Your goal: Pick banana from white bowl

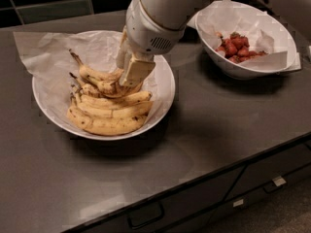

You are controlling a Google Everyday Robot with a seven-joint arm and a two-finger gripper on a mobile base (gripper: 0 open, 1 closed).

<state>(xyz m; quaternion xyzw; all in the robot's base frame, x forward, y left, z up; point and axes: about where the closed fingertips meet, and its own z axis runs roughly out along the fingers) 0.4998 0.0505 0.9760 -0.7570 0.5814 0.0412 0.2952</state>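
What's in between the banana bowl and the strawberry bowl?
Nothing, just bare dark counter between the white bowl and the strawberry bowl, as the camera view shows. The gripper is over the white bowl, lifting a banana.

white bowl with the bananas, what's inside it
Crumpled white paper lines the white bowl, holding a pile of bananas; the gripper is lifting the top banana, hiding one end.

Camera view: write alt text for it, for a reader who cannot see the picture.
The robot's gripper reaches over the white bowl, lifting the blotched banana at the top of a pile of bananas lying on crumpled paper. Beside it on the dark counter stands a second bowl holding strawberries.
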